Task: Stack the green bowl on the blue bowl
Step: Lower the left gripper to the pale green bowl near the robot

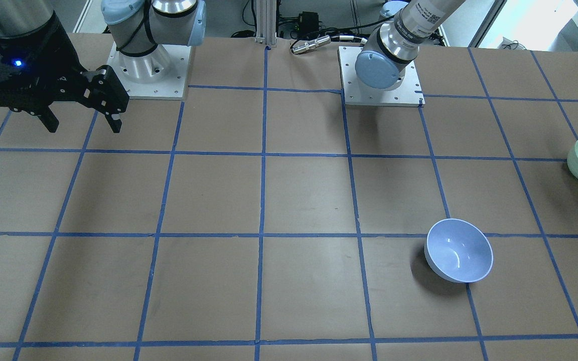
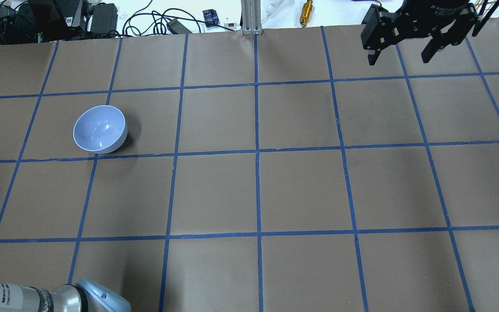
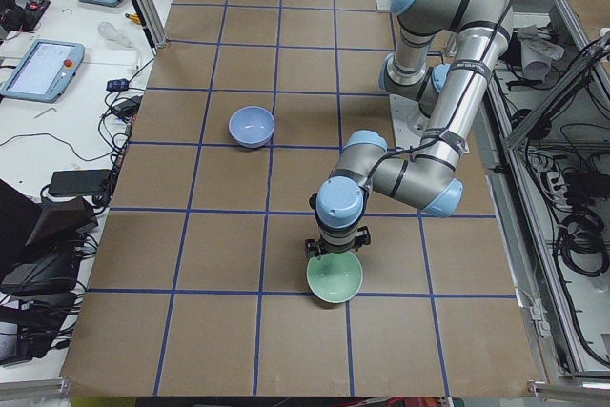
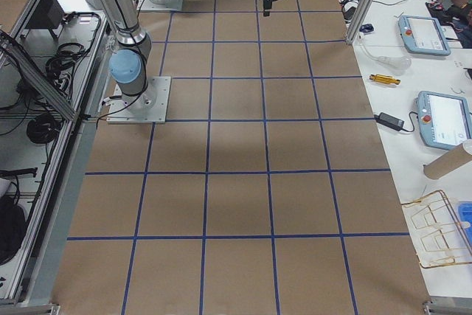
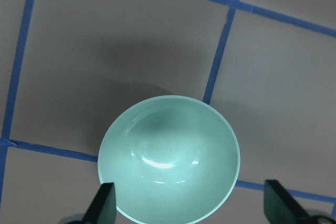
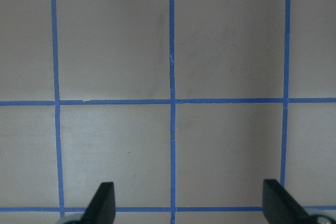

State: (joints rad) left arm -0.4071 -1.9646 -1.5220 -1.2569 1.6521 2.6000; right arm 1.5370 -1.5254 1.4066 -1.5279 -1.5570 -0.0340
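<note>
Covering the whole work area, the counter [image 1: 309, 200] is brown and marked into squares by blue tape [image 2: 257, 151].

2 arms are in view. The left arm [image 3: 419, 173] folds down over the counter's left end. The right arm [image 1: 153, 20] is held high over the far right side.

2 bowls stand upright and well apart, both on the left half. The blue bowl [image 1: 459, 250] sits just beside a tape crossing, toward the operators' side. The green bowl [image 5: 169, 158] sits at the left end, nearer the robot, over a tape line, and is not stacked.

The left tool [image 5: 190, 203] hangs directly above the green bowl with its jaws spread wide. 1 finger [image 5: 105, 203] overlaps the bowl's rim in the wrist view and the other stands clear of it. Contact with the rim has not been made. Nothing is gripped.

The right tool [image 1: 83, 120] points down, jaws apart, holding nothing, with only counter beneath it.
</note>
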